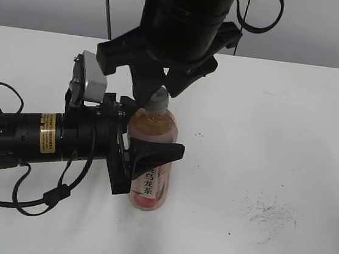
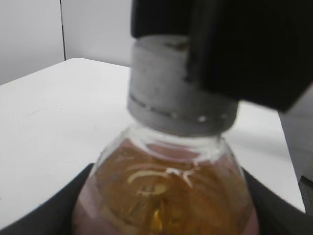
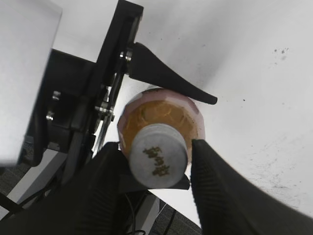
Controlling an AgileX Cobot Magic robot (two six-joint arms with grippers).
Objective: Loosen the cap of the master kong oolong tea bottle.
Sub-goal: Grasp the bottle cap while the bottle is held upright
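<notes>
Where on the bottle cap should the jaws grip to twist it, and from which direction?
Grip the cap on its ribbed side wall, coming straight down from above, one jaw on each opposite side. The bottle stands upright with the left gripper clamped around its body, so only the top is free; the right gripper already straddles the cap that way.

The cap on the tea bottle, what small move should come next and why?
Probably close the right end effector fully on the cap, then twist. Its fingers flank the cap, one side seemingly short of firm contact, while the left end effector already clamps the oolong tea bottle upright on the table.
</notes>
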